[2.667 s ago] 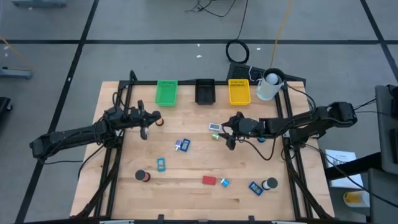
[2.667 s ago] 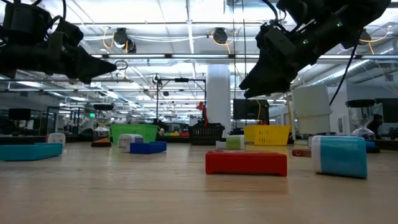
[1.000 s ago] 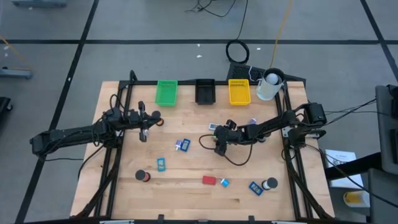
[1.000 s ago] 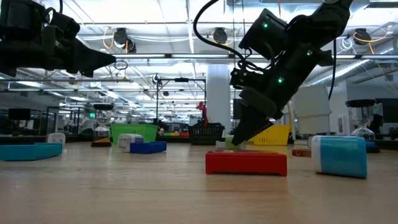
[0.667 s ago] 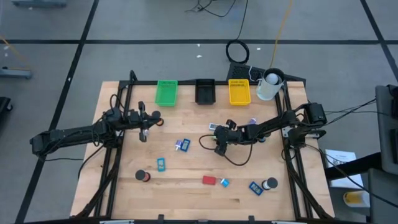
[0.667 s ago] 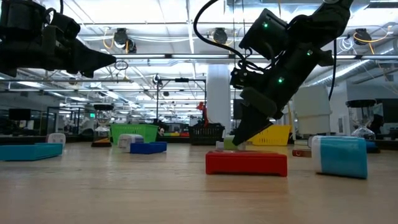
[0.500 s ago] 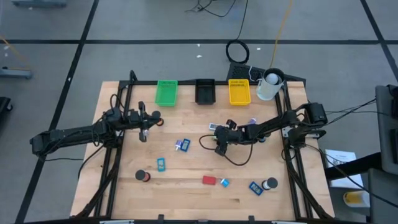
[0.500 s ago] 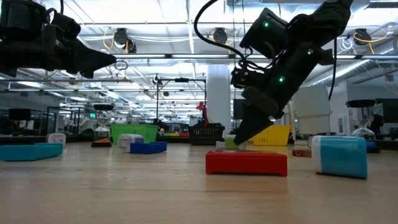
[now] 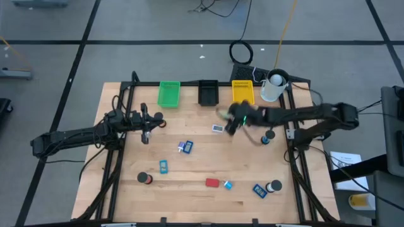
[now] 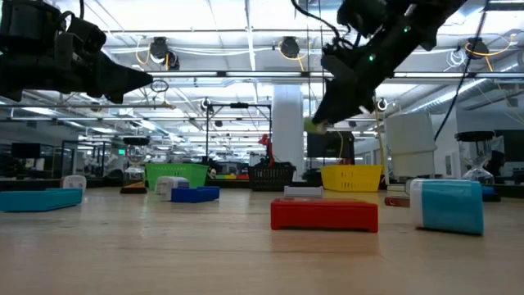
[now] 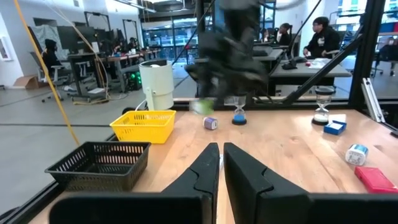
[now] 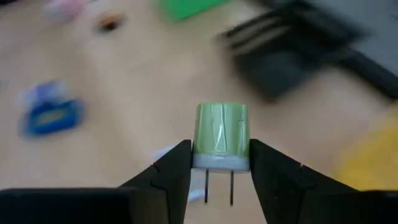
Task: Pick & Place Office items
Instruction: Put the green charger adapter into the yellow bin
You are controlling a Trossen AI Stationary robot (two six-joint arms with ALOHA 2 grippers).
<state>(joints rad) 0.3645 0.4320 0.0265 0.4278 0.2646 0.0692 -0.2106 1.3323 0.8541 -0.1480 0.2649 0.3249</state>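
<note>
My right gripper (image 9: 230, 123) is shut on a small green piece (image 12: 222, 130) with a white base and two thin prongs, and hangs high over the table's far middle (image 10: 315, 123). A white item (image 9: 218, 128) lies on the table just below it. The other office items are spread over the wood: blue blocks (image 9: 185, 146) (image 9: 163, 166) (image 9: 259, 189), a red block (image 9: 212, 183), and dark-capped sand timers. My left gripper (image 9: 146, 132) waits shut above the table's left part, holding nothing (image 11: 220, 155). My right gripper pinches the green piece by its two opposite sides (image 12: 199, 140), one finger (image 12: 177, 165) on each. The white base and prongs (image 12: 219, 186) point back between the fingers. The piece is lifted clear of the table.
Green (image 9: 168, 93), black (image 9: 207, 92) and yellow (image 9: 243, 93) trays stand in a row at the far edge, with a white cup (image 9: 273, 86) to the right of them. A dark-capped sand timer sits near the right rail. Bare wood lies at the table's middle.
My right gripper, which stood low at the table beside the white item, has risen with the green piece between its fingers and swung toward the far edge, near the yellow tray. The piece is now lifted clear; the white item stayed where it was.
</note>
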